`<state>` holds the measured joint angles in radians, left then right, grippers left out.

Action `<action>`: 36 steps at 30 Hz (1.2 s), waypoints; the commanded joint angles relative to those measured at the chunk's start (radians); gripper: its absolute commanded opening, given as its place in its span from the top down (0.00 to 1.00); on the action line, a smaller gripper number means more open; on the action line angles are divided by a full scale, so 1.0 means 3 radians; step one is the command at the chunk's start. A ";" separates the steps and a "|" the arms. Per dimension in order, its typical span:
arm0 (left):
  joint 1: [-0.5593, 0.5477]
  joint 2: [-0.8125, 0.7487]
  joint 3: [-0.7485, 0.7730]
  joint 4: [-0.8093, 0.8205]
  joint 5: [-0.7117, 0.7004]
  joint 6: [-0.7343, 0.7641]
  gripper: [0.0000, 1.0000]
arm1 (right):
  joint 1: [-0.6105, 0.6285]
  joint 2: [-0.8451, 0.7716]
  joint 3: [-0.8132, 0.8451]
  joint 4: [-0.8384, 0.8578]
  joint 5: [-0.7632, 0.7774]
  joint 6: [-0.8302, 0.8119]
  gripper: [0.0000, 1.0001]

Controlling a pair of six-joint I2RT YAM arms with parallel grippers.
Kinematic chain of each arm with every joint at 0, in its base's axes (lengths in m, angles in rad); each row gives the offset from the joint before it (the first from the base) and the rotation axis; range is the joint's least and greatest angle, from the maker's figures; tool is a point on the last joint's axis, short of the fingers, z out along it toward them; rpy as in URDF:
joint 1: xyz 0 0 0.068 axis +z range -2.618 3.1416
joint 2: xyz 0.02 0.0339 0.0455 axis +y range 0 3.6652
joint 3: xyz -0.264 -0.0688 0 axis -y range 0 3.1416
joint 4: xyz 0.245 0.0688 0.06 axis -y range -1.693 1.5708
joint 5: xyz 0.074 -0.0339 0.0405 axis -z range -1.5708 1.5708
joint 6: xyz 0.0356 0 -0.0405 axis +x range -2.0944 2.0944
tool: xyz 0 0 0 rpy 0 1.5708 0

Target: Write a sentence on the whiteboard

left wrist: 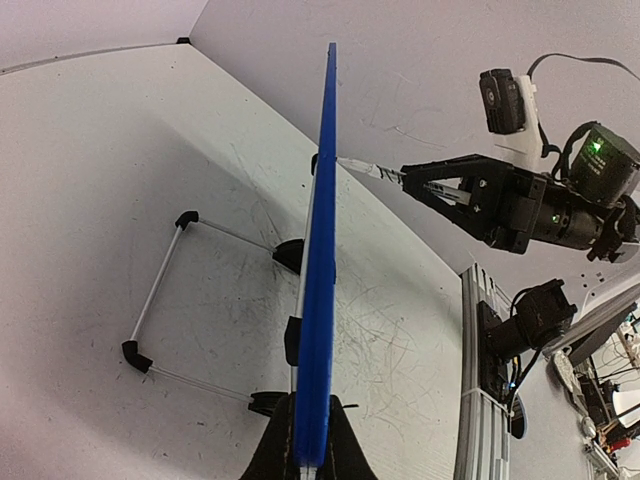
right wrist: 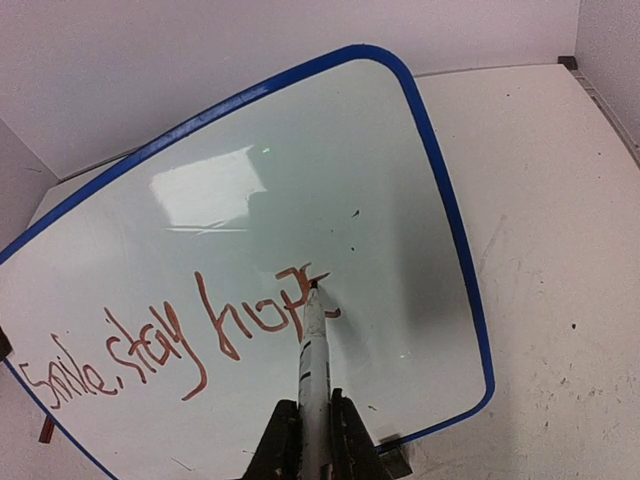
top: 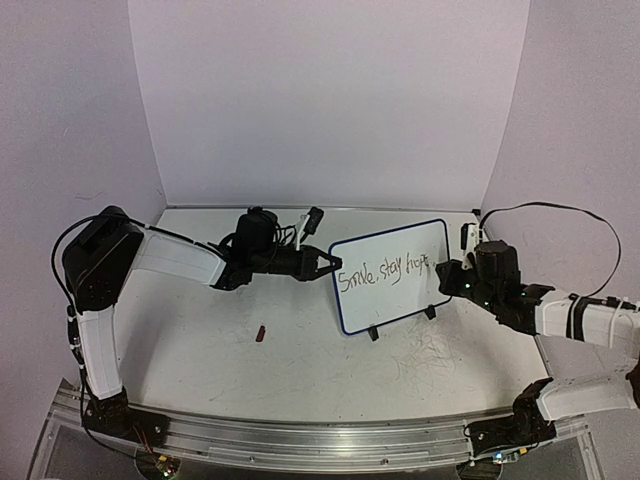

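The whiteboard (top: 392,274) stands upright mid-table on black feet and a wire stand (left wrist: 160,295). Its blue frame (left wrist: 322,260) is seen edge-on in the left wrist view. My left gripper (top: 330,262) is shut on the board's left edge (left wrist: 312,455). My right gripper (top: 447,277) is shut on a white marker (right wrist: 315,380) whose tip touches the board. The sentence (right wrist: 170,345) in thin reddish-brown strokes reads "Smile, stay hop" plus a partly drawn letter at the tip (right wrist: 314,284). It also shows in the top view (top: 385,270).
A small dark red marker cap (top: 261,333) lies on the table left of the board. The table top (top: 300,360) is scuffed with old marks. Walls close in at the back and both sides. The right arm (left wrist: 520,200) reaches in from the board's front side.
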<state>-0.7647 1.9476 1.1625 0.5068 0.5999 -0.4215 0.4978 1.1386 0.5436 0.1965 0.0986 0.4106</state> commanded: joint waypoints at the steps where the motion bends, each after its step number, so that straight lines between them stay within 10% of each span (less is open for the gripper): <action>1: 0.0018 -0.0164 -0.0050 -0.0086 0.0021 0.0004 1.00 | -0.0019 0.0047 0.0114 0.0204 0.0041 -0.0042 1.00; 36: 0.0018 -0.0188 -0.0074 -0.0085 0.0006 0.0004 1.00 | -0.0063 -0.0101 -0.0030 0.0077 -0.0203 -0.0039 1.00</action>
<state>-0.7647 1.9457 1.1621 0.5064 0.5988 -0.4224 0.4820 1.1551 0.5449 0.2475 0.0441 0.3909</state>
